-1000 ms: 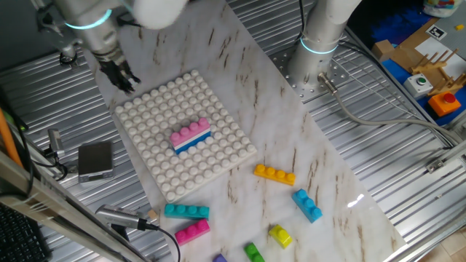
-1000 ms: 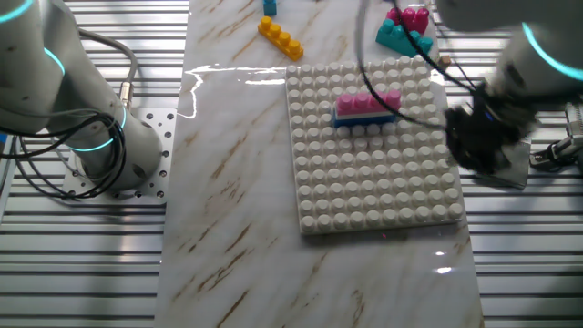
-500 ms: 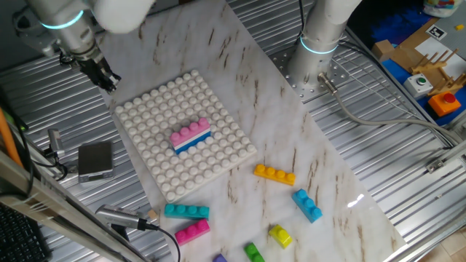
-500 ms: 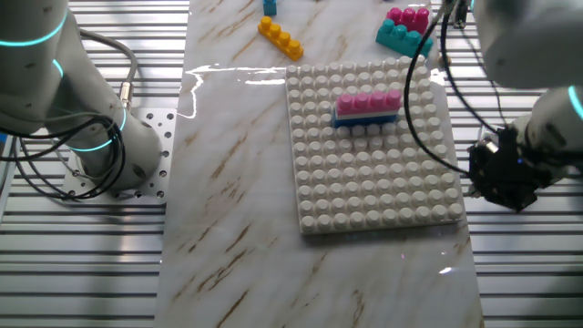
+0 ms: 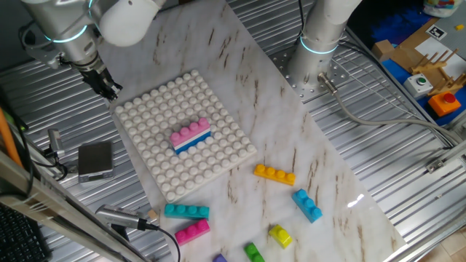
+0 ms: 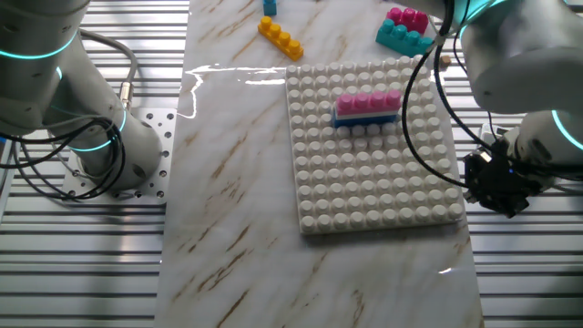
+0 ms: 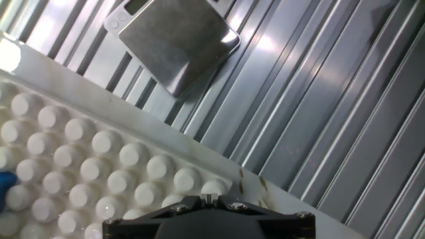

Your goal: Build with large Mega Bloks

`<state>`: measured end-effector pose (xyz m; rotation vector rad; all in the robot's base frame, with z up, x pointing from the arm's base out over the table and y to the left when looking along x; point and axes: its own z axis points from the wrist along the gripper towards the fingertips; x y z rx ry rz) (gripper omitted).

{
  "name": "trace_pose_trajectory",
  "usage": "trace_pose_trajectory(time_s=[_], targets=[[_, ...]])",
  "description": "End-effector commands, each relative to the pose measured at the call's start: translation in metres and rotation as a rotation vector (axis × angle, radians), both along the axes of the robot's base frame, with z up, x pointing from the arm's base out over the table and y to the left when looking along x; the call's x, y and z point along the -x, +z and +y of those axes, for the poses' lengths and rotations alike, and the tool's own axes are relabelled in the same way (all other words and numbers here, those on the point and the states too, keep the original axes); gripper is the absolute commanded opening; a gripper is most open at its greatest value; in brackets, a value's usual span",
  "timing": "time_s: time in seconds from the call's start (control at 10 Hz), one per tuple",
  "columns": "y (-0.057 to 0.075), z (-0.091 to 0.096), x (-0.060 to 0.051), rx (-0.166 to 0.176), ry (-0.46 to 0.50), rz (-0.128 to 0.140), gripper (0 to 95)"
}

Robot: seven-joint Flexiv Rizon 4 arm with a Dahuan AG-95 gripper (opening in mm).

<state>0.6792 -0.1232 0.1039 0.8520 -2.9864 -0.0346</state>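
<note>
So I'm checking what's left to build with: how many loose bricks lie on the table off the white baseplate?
7, maybe more: orange, blue, teal, pink, yellow, green, and a purple one cut off by the bottom edge, where more may hide.

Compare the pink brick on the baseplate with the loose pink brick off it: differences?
The pink brick on the baseplate sits stacked on a white brick, with a blue one beneath, near the middle of the white baseplate; the loose pink brick lies on the marble beside a teal brick. The stacked one shows four studs in a row; the loose one looks shorter. Both are pink, studs up, and neither is held by the gripper.
</note>
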Motion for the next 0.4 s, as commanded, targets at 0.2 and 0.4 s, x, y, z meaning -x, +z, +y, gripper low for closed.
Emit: trace_pose_trajectory(time_s=[0.2,0.4], targets=[[-0.0004,-0.0004,0.0007,0.02,-0.027,0.004,0.0],[0.0004,-0.0007,0.0007,0.018,-0.013,0.004,0.0]])
